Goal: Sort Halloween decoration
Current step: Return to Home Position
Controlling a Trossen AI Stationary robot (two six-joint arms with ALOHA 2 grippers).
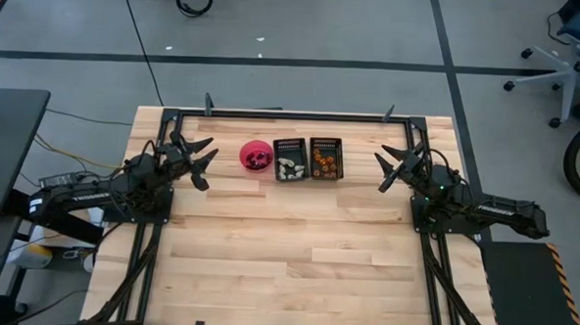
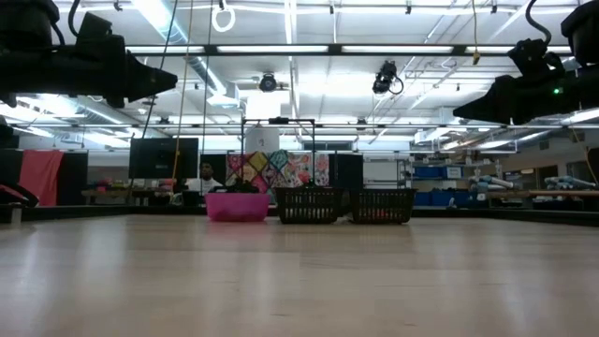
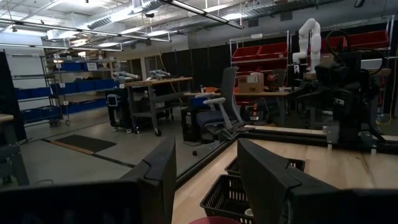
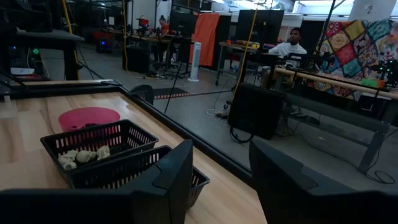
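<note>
where trays sit far-side, grippers flank wide.

Left claw open, held high, pointing inward; right claw open, held high, pointing inward

Bright, even light from long ceiling strip lamps; soft sheen on pale wooden tabletop; shadows faint.
</note>
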